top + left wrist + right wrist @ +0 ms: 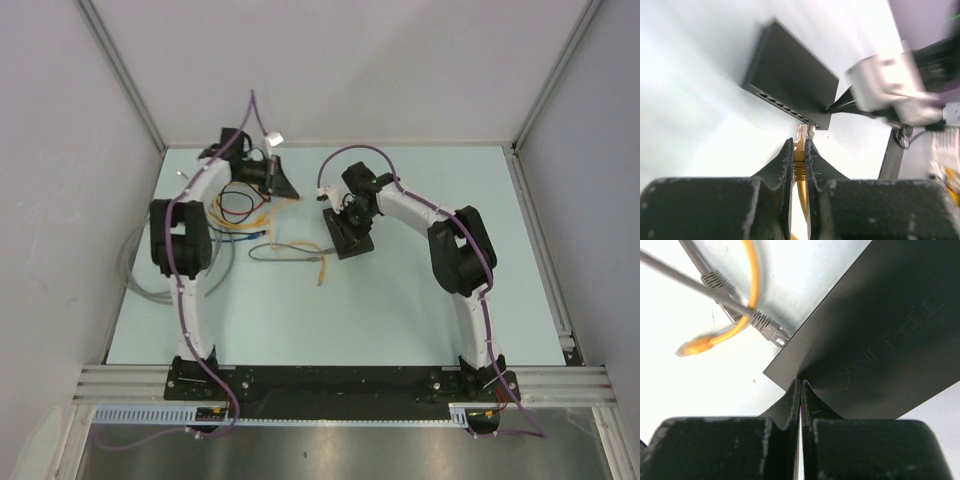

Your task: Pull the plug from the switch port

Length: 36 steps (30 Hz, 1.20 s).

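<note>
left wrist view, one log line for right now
left gripper: jaws shut on clear plug of yellow cable | plug: not in flat black rectangular switch | right gripper: jaws shut, tips at switch edge

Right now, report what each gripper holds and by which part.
Left gripper pinches the yellow cable by its ribbed boot, just behind the clear plug. Right gripper holds nothing: its shut fingertips rest on the switch's edge.

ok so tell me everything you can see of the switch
The switch is a flat matte black rectangular box lying flat on the pale table, TP-LINK lettering on its top, a row of sockets along one long edge. The right gripper, jaws shut, touches its top near a corner. A grey plug meets one edge; whether it is seated is unclear.
</note>
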Tool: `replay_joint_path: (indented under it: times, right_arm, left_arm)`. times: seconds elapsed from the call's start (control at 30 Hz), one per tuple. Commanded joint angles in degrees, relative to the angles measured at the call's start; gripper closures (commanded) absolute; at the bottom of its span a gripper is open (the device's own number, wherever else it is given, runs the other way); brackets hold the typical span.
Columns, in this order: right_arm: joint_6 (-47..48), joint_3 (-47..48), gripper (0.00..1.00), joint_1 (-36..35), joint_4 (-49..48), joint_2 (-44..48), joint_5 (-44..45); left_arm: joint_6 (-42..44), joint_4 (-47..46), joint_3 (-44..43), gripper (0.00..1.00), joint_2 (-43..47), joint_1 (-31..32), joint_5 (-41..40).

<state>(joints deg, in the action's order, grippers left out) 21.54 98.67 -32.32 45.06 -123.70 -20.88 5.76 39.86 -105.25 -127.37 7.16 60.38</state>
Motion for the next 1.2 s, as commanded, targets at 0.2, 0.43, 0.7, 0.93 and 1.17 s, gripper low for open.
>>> replay_joint_path:
  times: [0.2, 0.43, 0.7, 0.93, 1.17]
  right_arm:
    - [1.49, -2.96, 1.00, -0.38, 3.63, -5.15, 5.86]
    - [1.66, -3.22, 1.00, -0.55, 3.28, -4.88, 5.94]
    - [1.58, -3.05, 1.00, -0.65, 3.19, -4.97, 5.59]
    - [1.49, -3.22, 1.00, -0.82, 3.19, -4.97, 5.15]
    - [1.75, -3.05, 1.00, -1.70, 2.93, -4.89, 5.85]
  left_arm:
    - [-5.31, -5.66, -6.89, 1.00, 14.25, -15.75, 6.67]
    - [-3.31, -2.33, 6.35, 1.00, 19.00, -16.21, 17.21]
    - [17.98, 21.06, 1.90, 1.00, 20.05, -10.24, 19.33]
    - [-8.17, -8.69, -1.09, 1.00, 22.69, -10.67, 18.28]
    - [-33.60, -35.90, -9.31, 0.99, 17.70, -11.38, 4.26]
